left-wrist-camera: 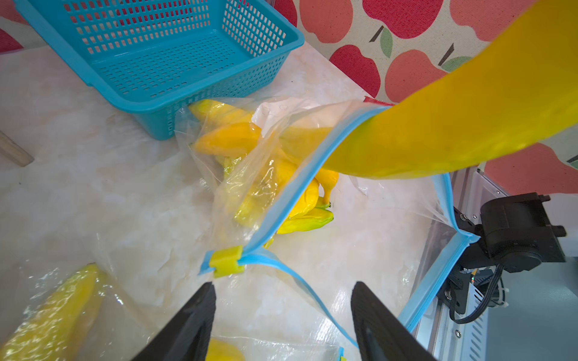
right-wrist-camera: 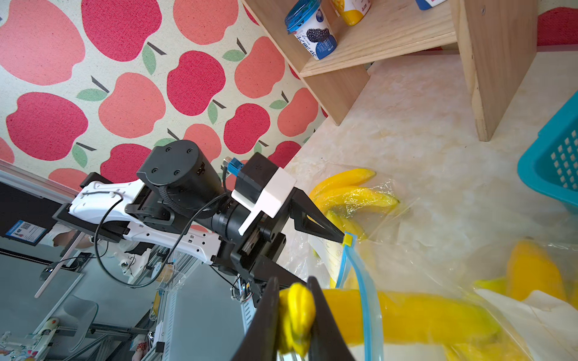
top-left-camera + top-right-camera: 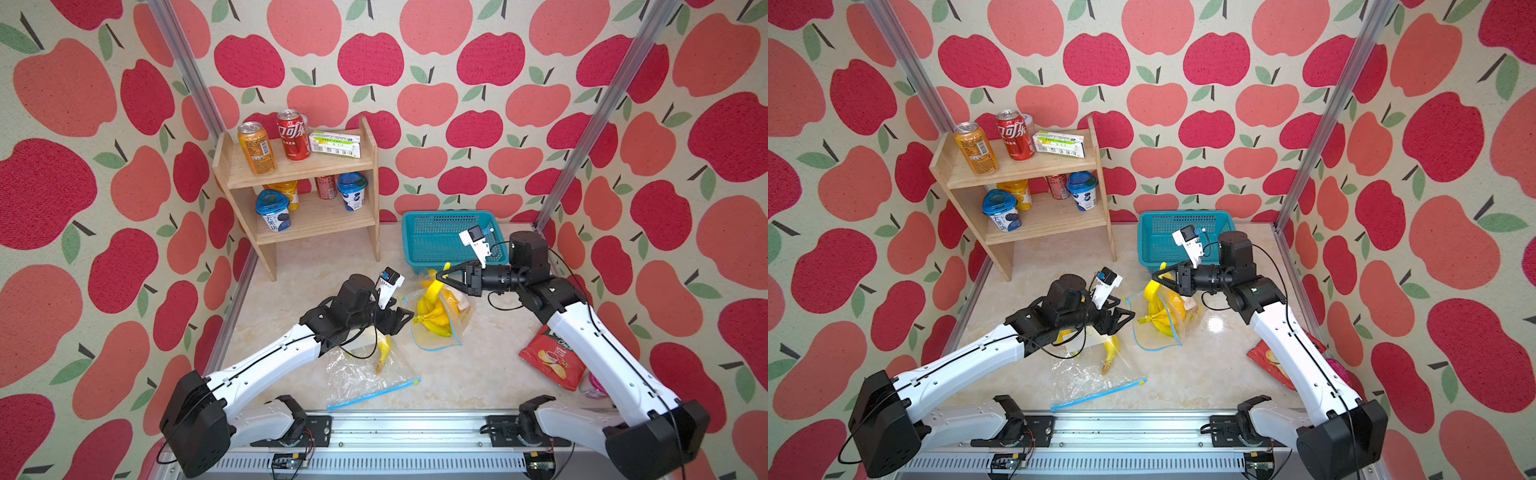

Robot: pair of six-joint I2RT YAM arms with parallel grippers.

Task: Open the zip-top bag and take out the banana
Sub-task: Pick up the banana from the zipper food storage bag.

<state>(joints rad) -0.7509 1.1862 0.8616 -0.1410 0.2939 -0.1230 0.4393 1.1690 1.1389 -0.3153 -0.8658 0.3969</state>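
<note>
My right claw (image 3: 441, 276) pinches the banana (image 3: 434, 289) by its tip, half out of the zip-top bag (image 3: 438, 343) on the table (image 3: 328, 266), but my left claw (image 3: 405, 318) gapes empty, so the bag may drag along.

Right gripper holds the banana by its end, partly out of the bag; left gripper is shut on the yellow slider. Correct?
The left gripper is open, not shut on the yellow slider, which lies just past one fingertip, as the left wrist view shows. The right gripper does hold the banana by its end, partly out of the bag.
</note>
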